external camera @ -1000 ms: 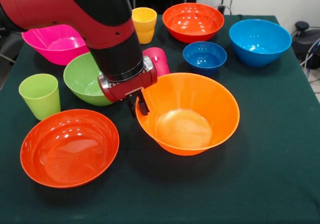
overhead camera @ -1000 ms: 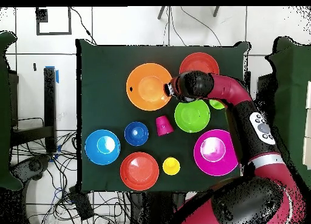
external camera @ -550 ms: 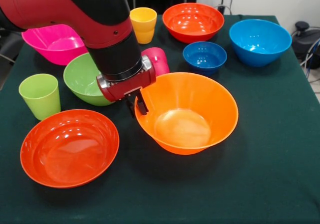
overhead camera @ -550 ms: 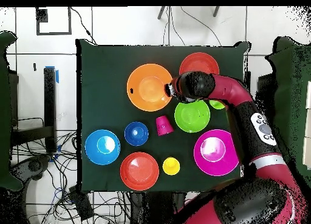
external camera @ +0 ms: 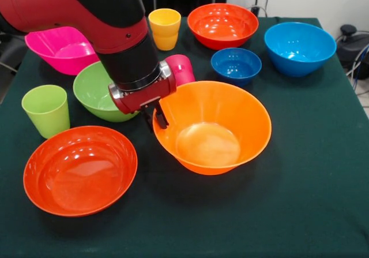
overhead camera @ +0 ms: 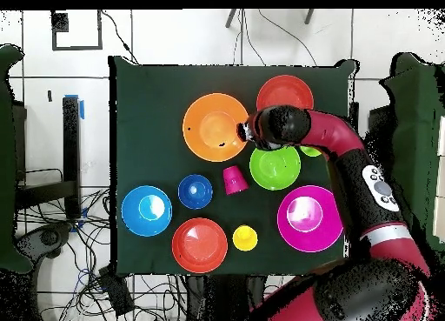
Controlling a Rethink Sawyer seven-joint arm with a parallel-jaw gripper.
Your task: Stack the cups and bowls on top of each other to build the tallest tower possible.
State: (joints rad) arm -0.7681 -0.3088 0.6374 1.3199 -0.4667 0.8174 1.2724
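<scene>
The gripper [external camera: 157, 116] is pinched on the rim of the big glossy orange plastic bowl [external camera: 210, 128] beside the green plastic bowl [external camera: 98, 90]; light, stiff and slippery, its thin rim seems the only handhold.

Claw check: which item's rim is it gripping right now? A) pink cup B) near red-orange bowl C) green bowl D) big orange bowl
D: the claw straddles the rim of the big orange bowl, one finger inside and one outside, next to the green bowl.
</scene>
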